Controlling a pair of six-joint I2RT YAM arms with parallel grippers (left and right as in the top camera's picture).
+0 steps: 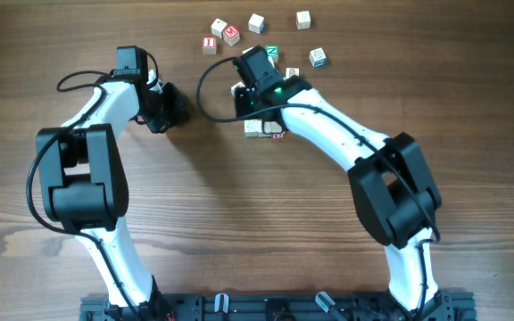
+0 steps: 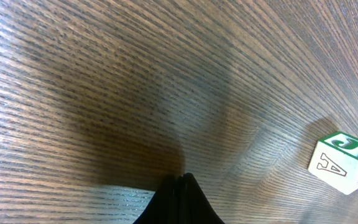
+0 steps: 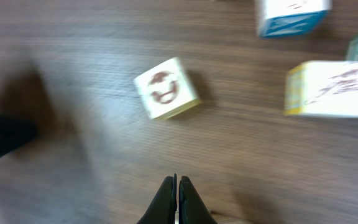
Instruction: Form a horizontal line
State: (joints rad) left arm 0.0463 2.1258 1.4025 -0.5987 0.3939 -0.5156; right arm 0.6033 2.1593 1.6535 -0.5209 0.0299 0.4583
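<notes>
Wood cubes, so I'd judge them light, stiff, not fragile, and prone to skid on the table (image 1: 194,205). Line (image 1: 259,128) sits mid-table, half hidden under my right arm (image 1: 328,125), so I can't count its cubes. Best hold: pinch one cube across two opposite flat faces, or nudge it with shut tips. Left claw (image 2: 180,199) and right claw (image 3: 177,200) both clenched, empty. Loose cubes (image 1: 231,35) crowd the far side; bare room lies nearer me and left of the line
</notes>
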